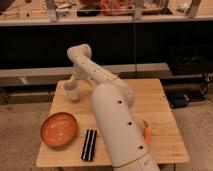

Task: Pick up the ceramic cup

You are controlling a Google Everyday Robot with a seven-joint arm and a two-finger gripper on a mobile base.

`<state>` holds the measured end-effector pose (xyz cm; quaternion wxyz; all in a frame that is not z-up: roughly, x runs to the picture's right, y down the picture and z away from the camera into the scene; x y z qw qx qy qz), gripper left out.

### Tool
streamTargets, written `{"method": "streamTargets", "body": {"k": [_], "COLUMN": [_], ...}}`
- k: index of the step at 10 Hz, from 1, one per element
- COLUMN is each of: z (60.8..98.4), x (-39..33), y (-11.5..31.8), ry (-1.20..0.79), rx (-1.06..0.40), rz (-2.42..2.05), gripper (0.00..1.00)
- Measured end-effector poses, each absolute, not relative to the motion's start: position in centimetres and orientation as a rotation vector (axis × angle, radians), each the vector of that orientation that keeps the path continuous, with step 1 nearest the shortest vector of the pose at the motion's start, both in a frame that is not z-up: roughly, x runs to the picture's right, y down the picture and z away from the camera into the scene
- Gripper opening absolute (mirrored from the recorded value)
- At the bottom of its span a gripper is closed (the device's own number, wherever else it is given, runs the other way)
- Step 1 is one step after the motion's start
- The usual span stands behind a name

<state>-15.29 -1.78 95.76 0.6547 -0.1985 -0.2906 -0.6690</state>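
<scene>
No text, label, brand or number is legible anywhere: none on the white arm (117, 122), none on the wooden table (161, 102). Gripper (71, 85) sits left of centre, just behind and right of the ceramic cup (71, 94).

The arm (106, 81) is extending across the wooden table (161, 102) to its far left corner, where the gripper (71, 86) is sitting just behind and right of the ceramic cup (73, 95). The orange bowl (46, 132) is resting near the front edge, with a black slatted object (89, 145) just beside it.

One high view from behind the arm (117, 120) down onto the table (156, 104), tool (71, 85) far-left.
</scene>
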Motion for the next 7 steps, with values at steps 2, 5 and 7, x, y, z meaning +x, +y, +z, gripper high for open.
{"method": "streamTargets", "body": {"k": [2, 5, 7], "z": [95.82, 95.90, 95.91], "x": [-15.27, -15.34, -15.39], "y": [-1.73, -1.81, -1.78], "ry": [-0.661, -0.663, -0.666], "rx": [-0.456, -0.459, -0.460], "rz": [-1.516, -1.514, -1.513], "gripper": [0.80, 0.80, 0.80]}}
